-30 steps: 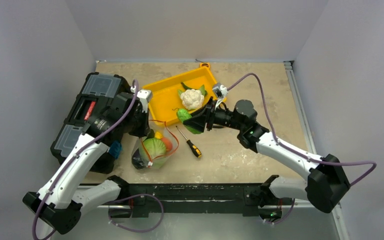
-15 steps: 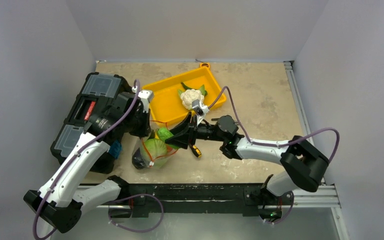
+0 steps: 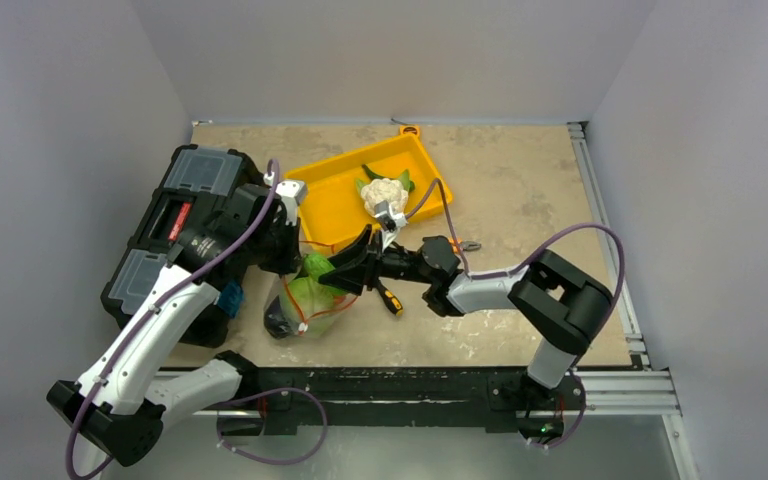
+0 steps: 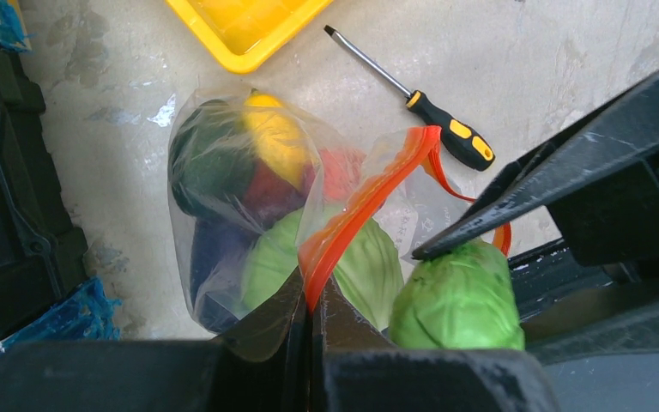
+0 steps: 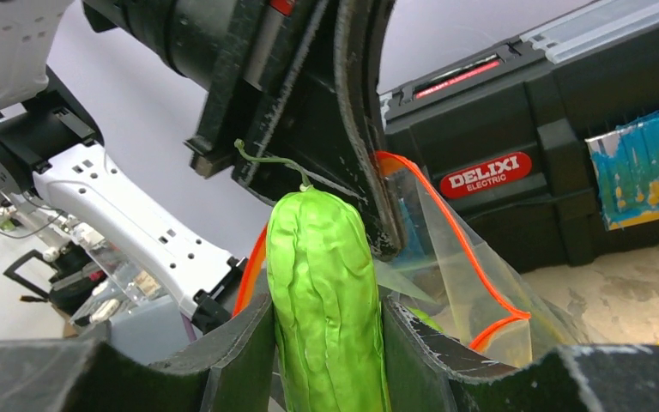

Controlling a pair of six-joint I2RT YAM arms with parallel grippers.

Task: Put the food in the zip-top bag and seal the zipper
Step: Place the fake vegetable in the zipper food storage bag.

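Observation:
The clear zip-top bag (image 3: 298, 306) lies to the right of the toolbox. It holds pale green cabbage (image 4: 268, 257) and yellow, red and dark food. My left gripper (image 4: 313, 296) is shut on the red-orange zipper (image 4: 369, 193) and holds that edge of the mouth up. My right gripper (image 5: 326, 318) is shut on a wrinkled green vegetable (image 5: 326, 283), which hangs at the bag's open mouth, right beside the left fingers. In the top view this vegetable (image 3: 317, 266) sits just above the bag. White cauliflower (image 3: 385, 193) lies in the yellow tray (image 3: 332, 205).
A black toolbox (image 3: 175, 220) stands at the left, close beside the bag. A black-and-yellow screwdriver (image 3: 388, 297) lies on the table right of the bag, under my right arm. The tray sits behind the bag, and walls enclose the table.
My right arm has swung left from beside the tray, carrying the green vegetable to the bag's mouth. The left gripper has kept its hold on the zipper in the same place.

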